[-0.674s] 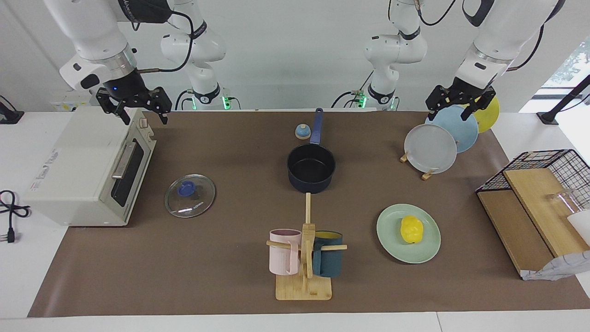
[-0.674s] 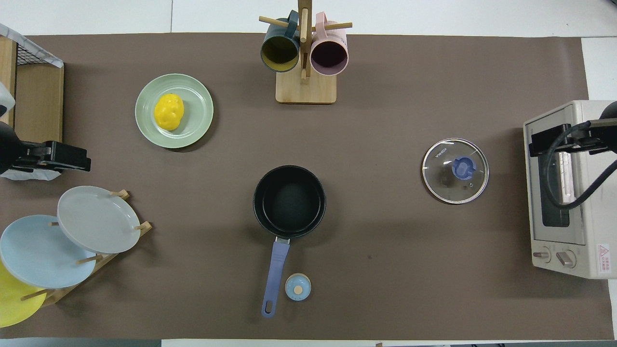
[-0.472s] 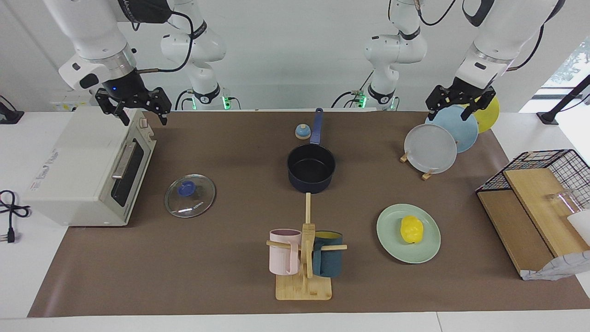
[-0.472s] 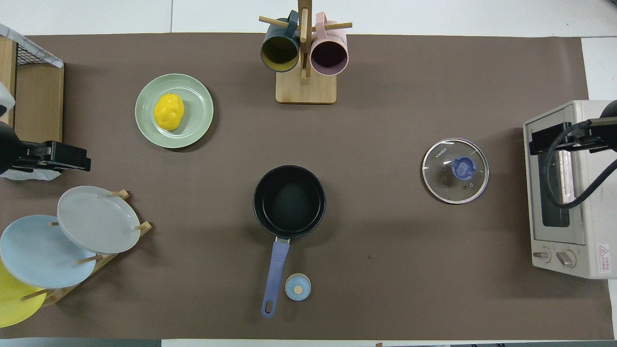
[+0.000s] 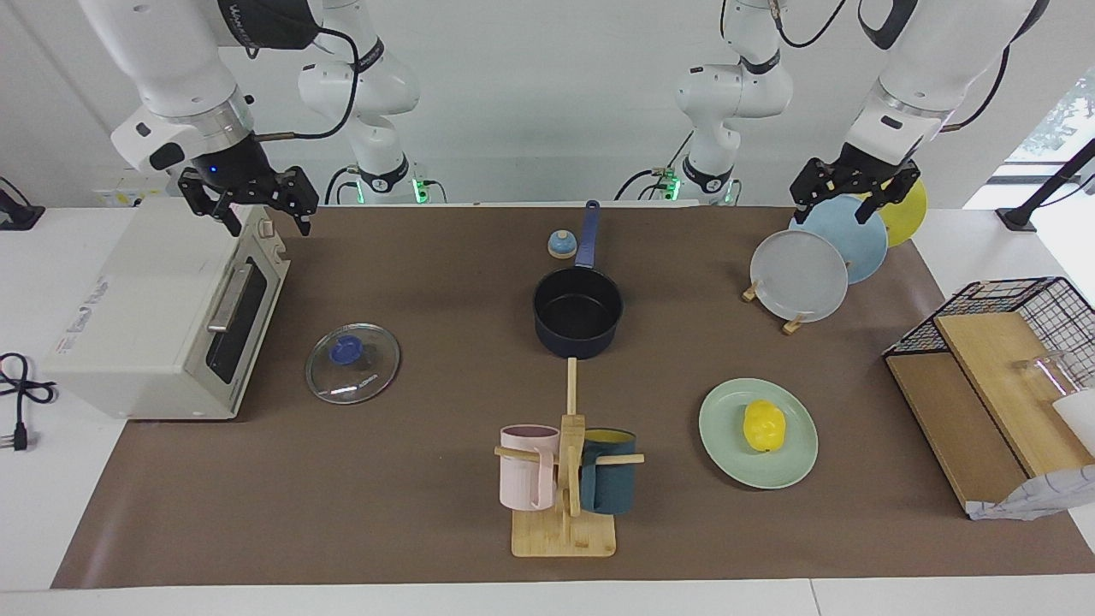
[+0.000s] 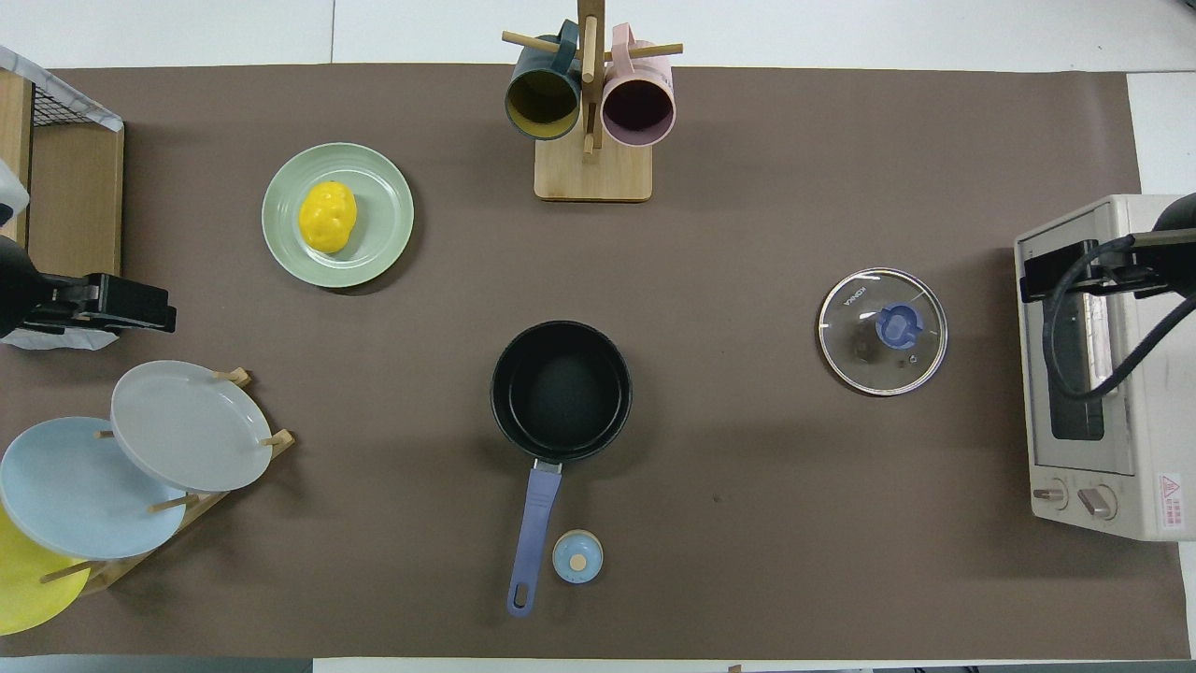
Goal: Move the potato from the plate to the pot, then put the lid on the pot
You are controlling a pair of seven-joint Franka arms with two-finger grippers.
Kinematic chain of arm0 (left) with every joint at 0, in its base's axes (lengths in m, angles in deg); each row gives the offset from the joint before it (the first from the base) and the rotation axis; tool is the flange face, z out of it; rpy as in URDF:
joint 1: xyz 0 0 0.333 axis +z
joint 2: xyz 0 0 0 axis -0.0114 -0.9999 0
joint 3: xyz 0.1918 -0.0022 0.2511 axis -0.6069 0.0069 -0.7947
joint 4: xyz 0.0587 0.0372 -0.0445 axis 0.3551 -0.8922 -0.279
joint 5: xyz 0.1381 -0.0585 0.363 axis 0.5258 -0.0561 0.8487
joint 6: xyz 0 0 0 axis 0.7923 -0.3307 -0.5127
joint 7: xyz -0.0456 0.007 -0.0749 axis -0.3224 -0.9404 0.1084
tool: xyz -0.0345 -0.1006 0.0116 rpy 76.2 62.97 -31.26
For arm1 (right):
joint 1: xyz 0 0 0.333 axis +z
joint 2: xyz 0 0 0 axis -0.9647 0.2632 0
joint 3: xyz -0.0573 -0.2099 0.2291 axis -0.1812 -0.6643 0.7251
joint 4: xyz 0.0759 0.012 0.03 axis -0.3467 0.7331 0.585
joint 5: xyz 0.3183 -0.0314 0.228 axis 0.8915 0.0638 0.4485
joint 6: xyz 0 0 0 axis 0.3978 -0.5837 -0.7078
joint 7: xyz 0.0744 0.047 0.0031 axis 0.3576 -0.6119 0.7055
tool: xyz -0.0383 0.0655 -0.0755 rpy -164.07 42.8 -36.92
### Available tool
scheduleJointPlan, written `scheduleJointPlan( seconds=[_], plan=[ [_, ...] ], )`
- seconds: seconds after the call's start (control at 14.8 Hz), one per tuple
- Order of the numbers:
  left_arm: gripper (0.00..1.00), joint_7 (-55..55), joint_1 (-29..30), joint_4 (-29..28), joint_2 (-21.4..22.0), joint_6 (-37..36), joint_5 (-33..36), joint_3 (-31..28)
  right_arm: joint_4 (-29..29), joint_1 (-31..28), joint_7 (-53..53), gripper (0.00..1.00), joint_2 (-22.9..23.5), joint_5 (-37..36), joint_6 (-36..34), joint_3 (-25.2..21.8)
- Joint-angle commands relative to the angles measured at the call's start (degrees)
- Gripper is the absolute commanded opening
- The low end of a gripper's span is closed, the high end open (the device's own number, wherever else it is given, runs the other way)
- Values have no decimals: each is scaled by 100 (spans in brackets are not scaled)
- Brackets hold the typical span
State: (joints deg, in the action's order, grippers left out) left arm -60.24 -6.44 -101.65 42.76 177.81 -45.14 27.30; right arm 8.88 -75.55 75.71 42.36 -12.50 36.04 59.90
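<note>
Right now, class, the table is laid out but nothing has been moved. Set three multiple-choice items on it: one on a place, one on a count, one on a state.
1. Where is the potato?
A. in the pot
B. on the green plate
C. under the lid

2. How many mugs hang on the wooden stand?
A. one
B. two
C. four

3. What is the state of the pot?
A. empty and uncovered
B. covered by the lid
B is wrong here, so C. tipped on its side

Answers:
1 B: the potato sits on the plate.
2 B: a pink mug and a teal mug hang there.
3 A: its black inside is bare, and the lid lies flat on the mat beside the oven.
</note>
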Motion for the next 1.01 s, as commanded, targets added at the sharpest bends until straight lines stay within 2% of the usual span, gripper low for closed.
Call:
scheduleJointPlan(
  seconds=[0.0,0.27,0.61,0.74,0.94],
  plan=[
    [100,-15,59,-76,111,15,-61,14,485,-16,-19,100,-227,93,327,38],
    [100,-85,50,-94,111,59,-61,14,968,186,-11,100,-306,110,845,64],
    [100,-85,50,-85,76,244,-61,14,1056,248,174,100,-26,101,1241,73],
    [100,-77,50,-50,-11,296,-61,14,1170,230,305,100,176,101,1478,73],
    [100,-77,24,-23,-345,656,-70,23,1652,213,473,100,239,101,2057,64]
  ],
)
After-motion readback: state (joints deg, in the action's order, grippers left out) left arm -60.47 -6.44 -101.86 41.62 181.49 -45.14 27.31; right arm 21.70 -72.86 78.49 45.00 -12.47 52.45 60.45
